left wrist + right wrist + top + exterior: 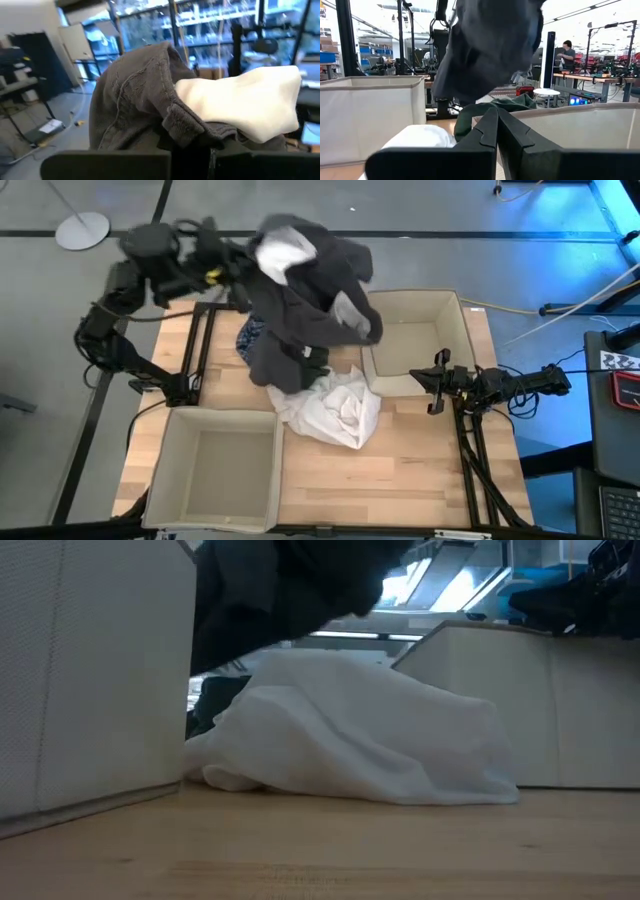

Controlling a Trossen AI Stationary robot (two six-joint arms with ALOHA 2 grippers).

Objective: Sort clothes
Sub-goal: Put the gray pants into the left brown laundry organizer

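Grey-black garment (pixel 305 305) is held aloft above the desk (pixel 420 455), hiding the left tool's fingers clamped in it, while the right tool (pixel 432 385), fingers closed on nothing, is parked beside the far bin (pixel 462 320).

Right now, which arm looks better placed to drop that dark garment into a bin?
Probably the left. Its left gripper holds the dark grey garment lifted above the table, beside the far bin. The right gripper waits shut at that bin's edge, holding nothing.
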